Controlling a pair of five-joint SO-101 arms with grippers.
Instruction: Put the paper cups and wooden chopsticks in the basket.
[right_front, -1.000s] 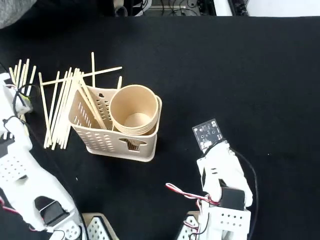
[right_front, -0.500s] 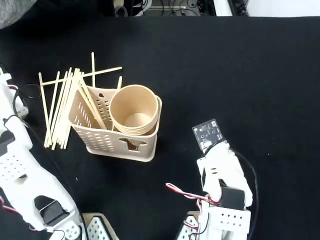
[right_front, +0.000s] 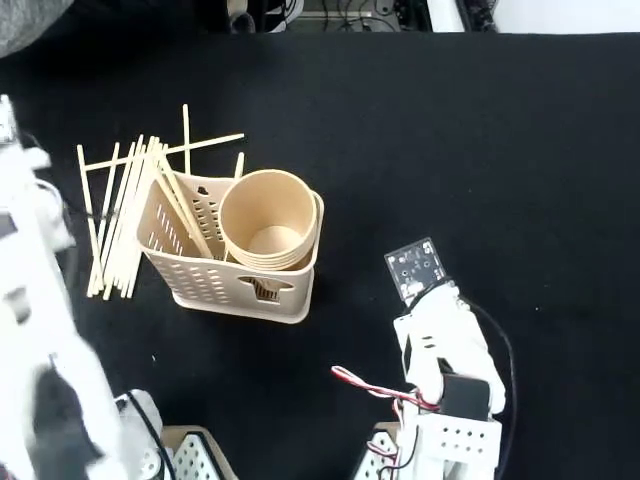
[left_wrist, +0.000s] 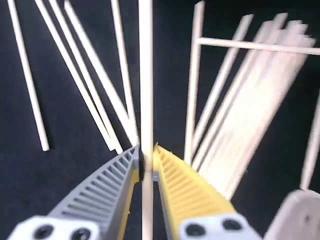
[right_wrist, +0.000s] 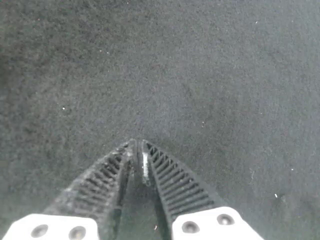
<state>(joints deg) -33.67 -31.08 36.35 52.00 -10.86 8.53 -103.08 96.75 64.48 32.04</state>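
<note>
Left pincer (left_wrist: 146, 151) tight on one chopstick (left_wrist: 145, 60) above loose chopsticks (left_wrist: 260, 90); right pincer (right_wrist: 136, 146) tips together over black surface (right_wrist: 210, 60).

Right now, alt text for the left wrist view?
The left gripper is shut on one wooden chopstick, clamped between its grey and yellow jaws. More loose chopsticks lie scattered on the black table beneath.
</note>
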